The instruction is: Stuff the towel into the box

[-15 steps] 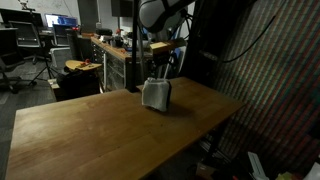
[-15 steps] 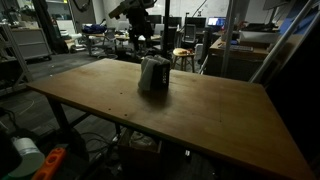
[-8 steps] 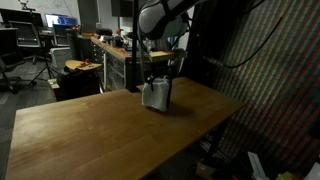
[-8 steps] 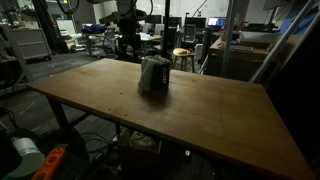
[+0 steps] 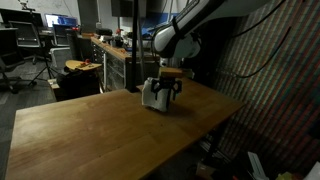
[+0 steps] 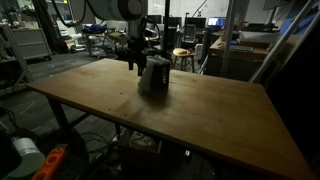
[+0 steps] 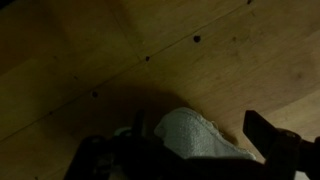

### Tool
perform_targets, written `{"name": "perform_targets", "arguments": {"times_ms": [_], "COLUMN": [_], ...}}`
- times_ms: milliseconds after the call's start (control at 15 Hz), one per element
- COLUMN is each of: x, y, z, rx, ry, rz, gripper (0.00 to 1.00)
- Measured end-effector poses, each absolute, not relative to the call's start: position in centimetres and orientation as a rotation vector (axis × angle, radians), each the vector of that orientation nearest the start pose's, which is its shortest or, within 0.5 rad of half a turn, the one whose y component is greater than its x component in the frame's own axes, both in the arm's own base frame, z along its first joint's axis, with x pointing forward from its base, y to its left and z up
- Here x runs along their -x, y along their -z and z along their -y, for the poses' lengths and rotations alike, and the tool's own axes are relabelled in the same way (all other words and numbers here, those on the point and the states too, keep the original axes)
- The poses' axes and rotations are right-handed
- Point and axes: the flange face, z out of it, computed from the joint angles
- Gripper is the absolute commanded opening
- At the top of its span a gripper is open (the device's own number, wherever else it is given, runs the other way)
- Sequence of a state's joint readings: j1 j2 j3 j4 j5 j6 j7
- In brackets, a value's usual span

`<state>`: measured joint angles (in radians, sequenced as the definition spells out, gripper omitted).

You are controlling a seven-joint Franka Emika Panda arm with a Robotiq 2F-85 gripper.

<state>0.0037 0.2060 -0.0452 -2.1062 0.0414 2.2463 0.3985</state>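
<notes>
just beside the spread fingers of the tool lies the towel.

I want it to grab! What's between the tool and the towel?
Nothing: in the wrist view the open tool has the towel right beside its fingers.

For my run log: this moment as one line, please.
small black box: on wooden table | pale grey cloth towel: at box | gripper: open, beside towel
</notes>
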Motion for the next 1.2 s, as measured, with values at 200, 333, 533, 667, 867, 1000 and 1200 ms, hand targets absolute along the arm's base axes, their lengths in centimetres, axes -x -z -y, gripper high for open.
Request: {"name": "perform_targets", "arguments": {"times_ms": [200, 333, 533, 667, 867, 1000, 1200], "x": [-56.3, -56.2, -56.4, -56.5, -56.5, -56.6, -56.6], "y": [-30.0, -29.1, -28.1, -27.7, -27.7, -27.8, -27.9], "z": [2.9, 2.5, 1.9, 1.7, 1.8, 1.9, 2.3], "rx": [3.007, 2.987, 2.963, 2.952, 2.945, 2.942, 2.939], "ry": [0.035, 0.118, 0.216, 0.261, 0.31, 0.338, 0.366], "rz": [-0.731, -0.721, -0.7, -0.698, -0.695, -0.694, -0.697], "gripper": [1.0, 0.93, 0.58, 0.42, 0.19, 0.05, 0.0]}}
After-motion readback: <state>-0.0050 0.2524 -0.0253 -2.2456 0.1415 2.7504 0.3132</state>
